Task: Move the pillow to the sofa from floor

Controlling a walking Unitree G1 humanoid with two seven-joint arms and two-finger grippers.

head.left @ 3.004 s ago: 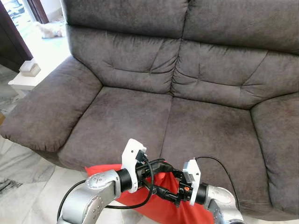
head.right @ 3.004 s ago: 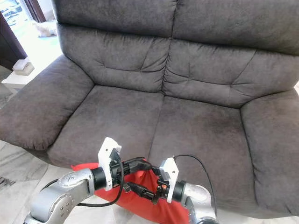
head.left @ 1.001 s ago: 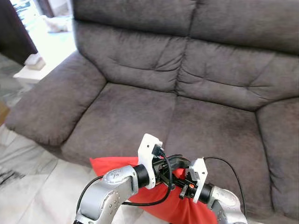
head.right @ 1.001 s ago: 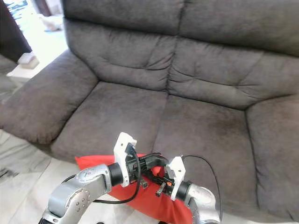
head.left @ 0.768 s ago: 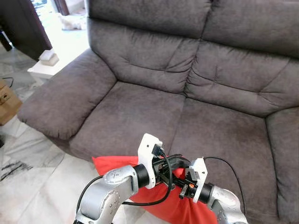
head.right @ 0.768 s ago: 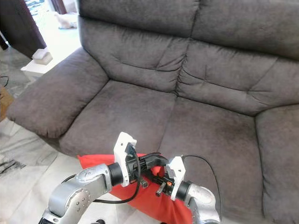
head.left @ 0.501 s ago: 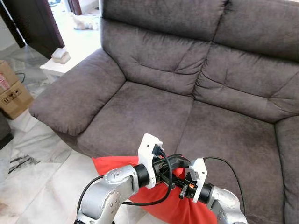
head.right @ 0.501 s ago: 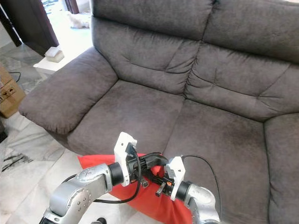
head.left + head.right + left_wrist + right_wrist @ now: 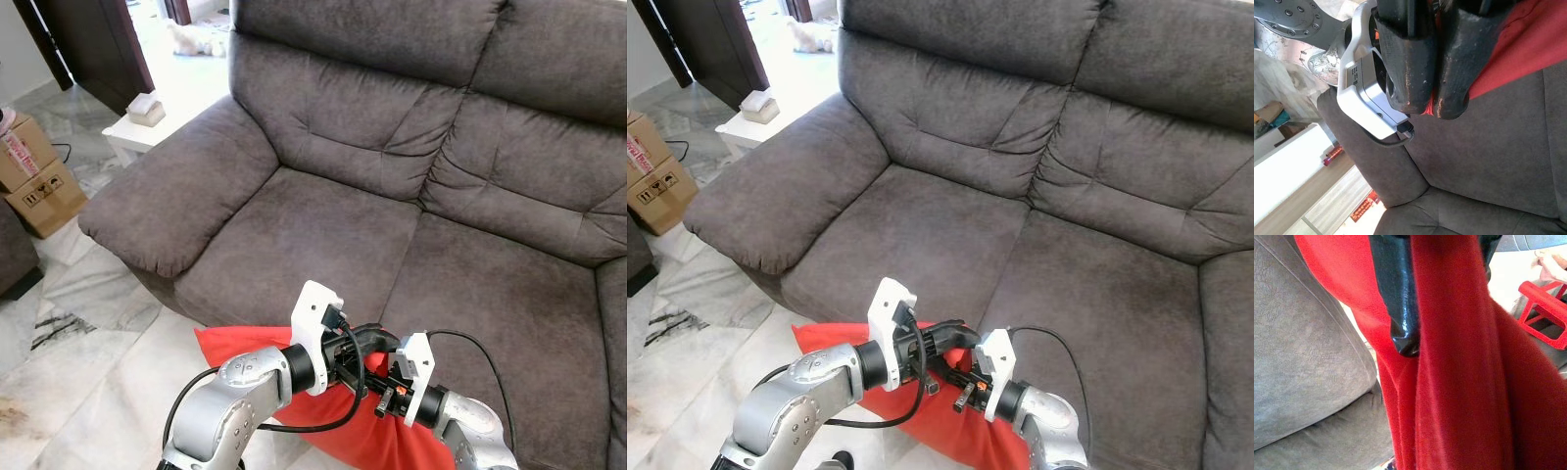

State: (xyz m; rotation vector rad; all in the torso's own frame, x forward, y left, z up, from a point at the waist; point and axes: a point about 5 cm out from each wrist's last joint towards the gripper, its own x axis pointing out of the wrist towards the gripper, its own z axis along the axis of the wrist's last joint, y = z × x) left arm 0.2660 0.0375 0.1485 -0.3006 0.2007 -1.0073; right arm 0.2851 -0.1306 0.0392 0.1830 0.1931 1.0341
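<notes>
Both grippers, left and right, stay clamped on the soft red fabric pillow at the grey suede sofa's front edge; camera has shifted.

The pillow is cut off below and partly hidden behind both arms; the cardboard box print is unreadable.

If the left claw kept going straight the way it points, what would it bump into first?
Probably the sofa's seat cushion. The left claw, shut on the red pillow, points out over the dark seat, with the backrest further on; depth is hard to judge.
</notes>
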